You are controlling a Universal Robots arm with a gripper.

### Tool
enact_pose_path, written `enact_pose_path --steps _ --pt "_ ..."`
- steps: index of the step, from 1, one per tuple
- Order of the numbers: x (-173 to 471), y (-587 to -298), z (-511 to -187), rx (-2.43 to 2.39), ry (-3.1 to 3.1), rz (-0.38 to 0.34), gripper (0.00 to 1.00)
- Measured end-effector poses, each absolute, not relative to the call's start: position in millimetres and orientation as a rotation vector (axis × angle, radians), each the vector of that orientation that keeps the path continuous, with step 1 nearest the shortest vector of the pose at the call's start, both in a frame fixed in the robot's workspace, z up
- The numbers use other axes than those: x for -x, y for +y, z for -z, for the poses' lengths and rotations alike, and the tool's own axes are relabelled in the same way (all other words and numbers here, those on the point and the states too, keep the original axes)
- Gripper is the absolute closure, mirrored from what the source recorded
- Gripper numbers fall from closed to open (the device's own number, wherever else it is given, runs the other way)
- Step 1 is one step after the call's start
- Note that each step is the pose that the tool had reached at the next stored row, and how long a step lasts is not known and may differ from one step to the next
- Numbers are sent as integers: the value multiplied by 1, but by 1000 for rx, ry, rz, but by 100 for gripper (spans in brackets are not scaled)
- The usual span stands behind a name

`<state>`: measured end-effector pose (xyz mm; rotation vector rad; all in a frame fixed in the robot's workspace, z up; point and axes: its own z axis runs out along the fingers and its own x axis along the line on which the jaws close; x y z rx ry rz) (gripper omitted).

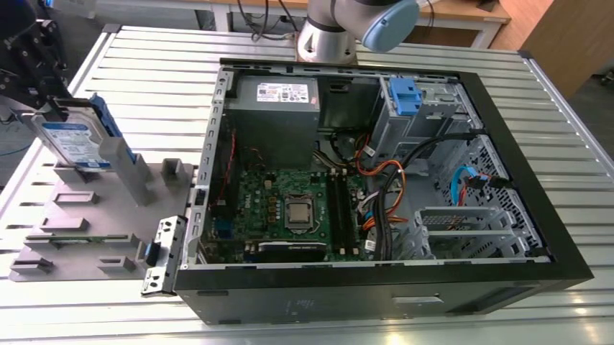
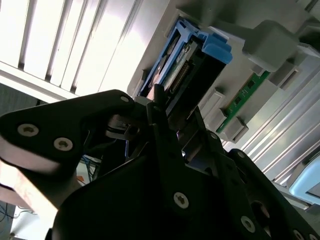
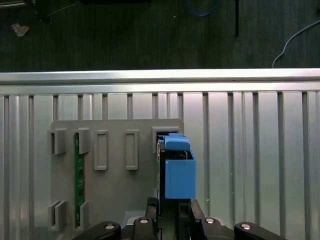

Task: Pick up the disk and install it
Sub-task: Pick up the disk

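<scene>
Disk: the flat rectangular silver metal hard drive (image 1: 72, 140) with a blue-and-white label and a blue plastic carrier stood upright on its edge. It sat in a slot of the grey moulded fixture plate (image 1: 106, 230), at the exterior view's left and outside the computer case. In both wrist views it was seen edge-on, in the first mostly as the blue carrier (image 3: 179, 172) and in the second with its connector end showing (image 2: 185, 70).

Claw: the black gripper (image 1: 48, 104) sat at the disk's upper end, in line with its edge in both wrist views (image 3: 175, 212) (image 2: 177, 117). It clamped the disk.

Fixture plate: it lay flat on the ribbed aluminium table (image 1: 144, 65), just beside the case's left wall. A narrow green circuit board strip (image 3: 77, 175) stood in another of its slots, apart from the disk.

Case: the black open-sided computer tower (image 1: 566, 266) lay on the table. A green motherboard (image 1: 287, 208) covered its floor, and a large grey power-supply box (image 1: 278, 97) sat at its far end.

Drive bay: a blue plastic bracket (image 1: 405, 93) sat in the case's far corner toward the exterior view's right, well apart from the disk.

Arm: the silver and pale blue robot arm (image 1: 336, 29) rose behind the case.
</scene>
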<state>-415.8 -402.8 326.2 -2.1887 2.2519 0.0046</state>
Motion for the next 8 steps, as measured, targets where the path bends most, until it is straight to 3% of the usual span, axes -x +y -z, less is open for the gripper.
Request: enact_pose_path --steps 8 --pt "416 -403 -347 2189 2252 -5 65"
